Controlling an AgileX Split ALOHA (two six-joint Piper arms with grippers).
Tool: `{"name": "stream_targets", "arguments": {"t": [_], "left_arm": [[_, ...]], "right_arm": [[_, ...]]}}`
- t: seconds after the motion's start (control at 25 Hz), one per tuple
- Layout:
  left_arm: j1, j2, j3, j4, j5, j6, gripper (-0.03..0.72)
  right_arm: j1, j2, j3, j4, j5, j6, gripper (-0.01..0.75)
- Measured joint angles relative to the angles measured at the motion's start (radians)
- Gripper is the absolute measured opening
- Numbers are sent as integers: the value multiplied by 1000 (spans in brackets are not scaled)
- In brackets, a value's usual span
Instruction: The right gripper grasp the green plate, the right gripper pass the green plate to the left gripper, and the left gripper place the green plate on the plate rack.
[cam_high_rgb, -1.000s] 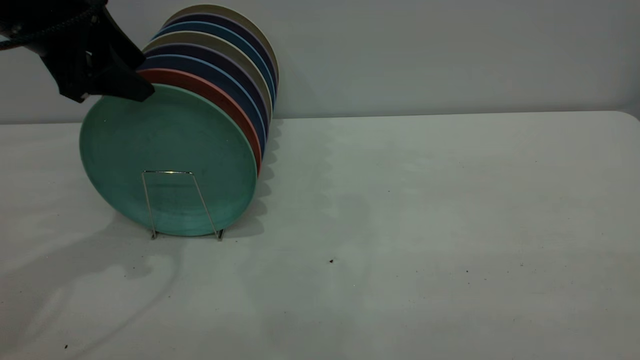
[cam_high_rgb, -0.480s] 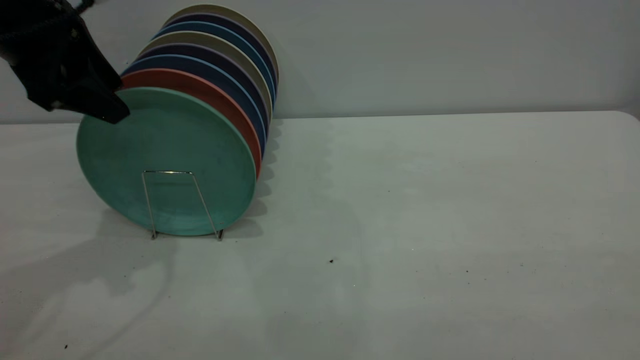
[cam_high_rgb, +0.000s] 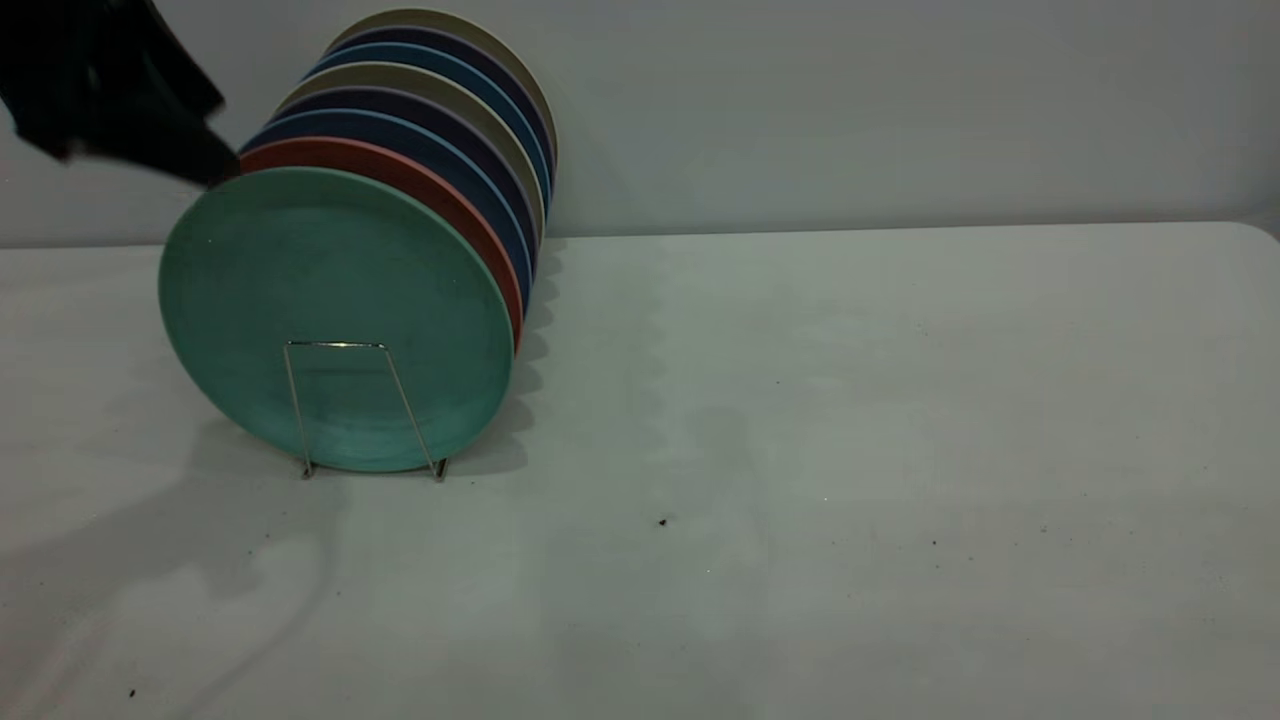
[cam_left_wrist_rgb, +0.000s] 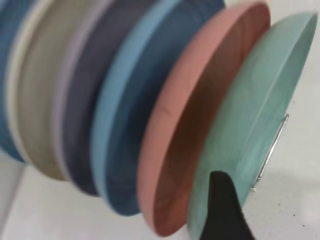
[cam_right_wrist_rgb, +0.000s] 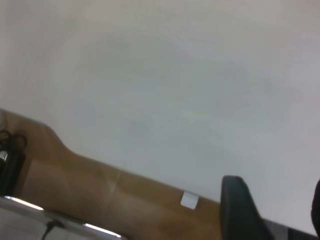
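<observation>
Since a second ago, left hand (cam_high_rgb: 190, 165) lifted off green plate (cam_high_rgb: 335, 320), now apart at its upper rim, holding nothing, spread wide. Plate upright in plate rack (cam_high_rgb: 350, 405), front slot, near tabletop's (cam_high_rgb: 850, 450) far-left corner. Placement looks finished; only withdrawal left. Right hand (cam_right_wrist_rgb: 272, 212) away, parted, empty.
</observation>
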Motion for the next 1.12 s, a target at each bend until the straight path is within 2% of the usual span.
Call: {"name": "stream_targets", "arguments": {"t": [0.16,0.36,0.64,0.8,0.92,1.12], "left_arm": [[0,-130,0,0,24,-93,512],[0,-294,0,55,126,-378,512],[0,-482,1,266,435,-860,512],[0,-567,39,376,588,-1061,512],[0,-645,112,422,609,-1164,512],[0,-818,311,432,607,-1302,512]], "right_arm": [[0,0,23,-5,-39,24,369],[0,0,31,-45,-65,87,369],[4,-3,31,-61,-69,145,369],[53,-37,31,-66,-72,163,369],[86,-89,31,-75,-73,175,369],[90,-224,31,-77,-73,181,369]]}}
